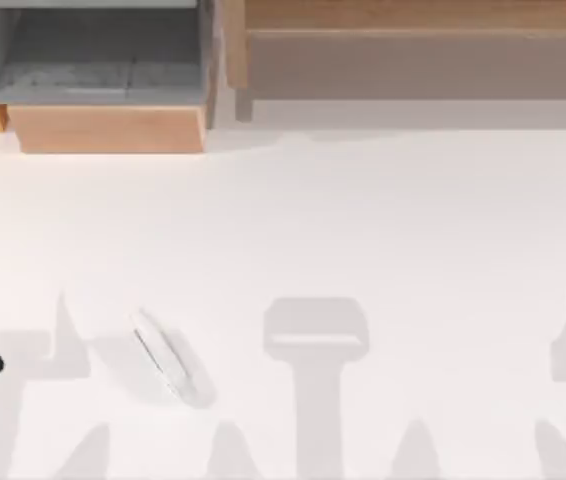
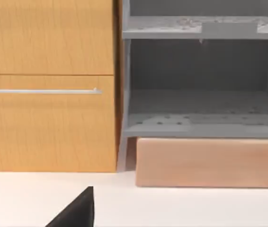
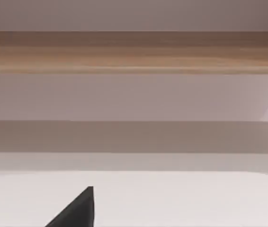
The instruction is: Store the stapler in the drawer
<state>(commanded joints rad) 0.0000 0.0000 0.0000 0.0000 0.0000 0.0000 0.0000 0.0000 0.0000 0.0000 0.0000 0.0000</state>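
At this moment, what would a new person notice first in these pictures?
First, the open grey shelves at the table's far left, with a light tan front panel below them. Next, the pale stapler lying at an angle on the white table, near-left, well apart from the shelves. A long brown wooden unit runs along the far right.

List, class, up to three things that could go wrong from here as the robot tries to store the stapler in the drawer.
1. The stapler is nearly as pale as the table, so a grasp could miss it.
2. It lies slantwise, so a hand not turned to match may knock it aside.
3. The open grey shelf sits at the far left corner above a low tan front; a low carry might hit that panel.
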